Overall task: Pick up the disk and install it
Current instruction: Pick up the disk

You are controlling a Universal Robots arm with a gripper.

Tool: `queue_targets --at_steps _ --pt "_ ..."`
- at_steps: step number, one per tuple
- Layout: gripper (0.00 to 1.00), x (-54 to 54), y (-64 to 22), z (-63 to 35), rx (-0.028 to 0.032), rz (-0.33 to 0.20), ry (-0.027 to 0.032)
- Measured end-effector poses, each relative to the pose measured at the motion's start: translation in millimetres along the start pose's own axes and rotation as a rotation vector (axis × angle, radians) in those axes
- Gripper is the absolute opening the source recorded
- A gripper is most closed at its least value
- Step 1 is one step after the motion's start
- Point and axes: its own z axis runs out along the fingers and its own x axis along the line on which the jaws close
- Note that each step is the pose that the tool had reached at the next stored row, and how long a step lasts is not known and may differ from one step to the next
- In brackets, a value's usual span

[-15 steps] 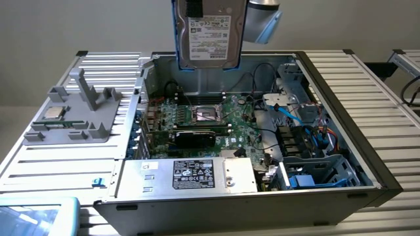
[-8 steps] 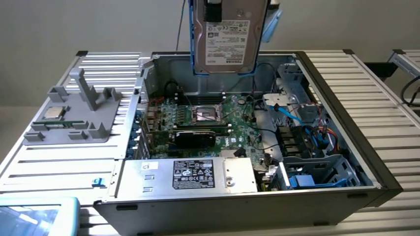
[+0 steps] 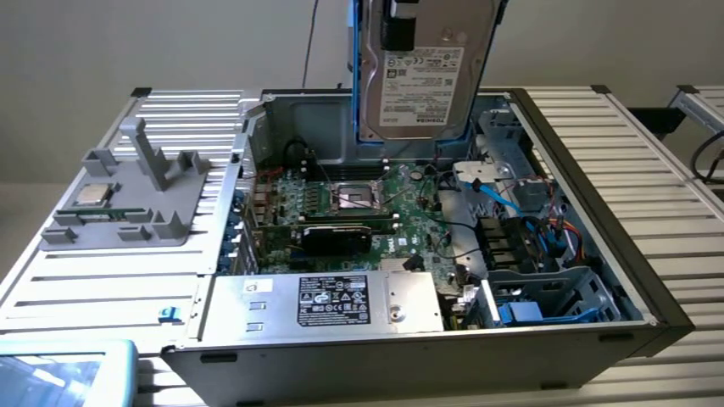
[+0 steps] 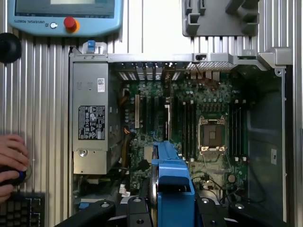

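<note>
Exterior view: the disk [image 3: 416,76] hangs upright, long axis vertical, above the computer case's [image 3: 605,216] far edge. The drive cage [image 3: 554,297] lies well below it, at the case's near corner on the exterior view's right. Wrist view: the gripper [image 4: 173,208] is clamped on the disk's blue frame, edge-on over the motherboard [image 4: 189,118].

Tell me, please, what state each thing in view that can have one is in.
Disk: held upright in the air above the open case.
Jaws: shut on the disk.
Computer case: lying on its side, panel off.
Processor socket: apparently empty.
Processor chip: resting on the grey holder, outside the case.
</note>
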Motion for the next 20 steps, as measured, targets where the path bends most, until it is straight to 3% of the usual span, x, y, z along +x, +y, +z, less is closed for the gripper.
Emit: queue_targets --at_steps 10,20 --pt "0.37 32.9 -17.6 -0.5 0.0 0.0 -0.001" --pt "0.37 50.7 -57.8 -1.6 -0.0014 0.0 -0.0012"
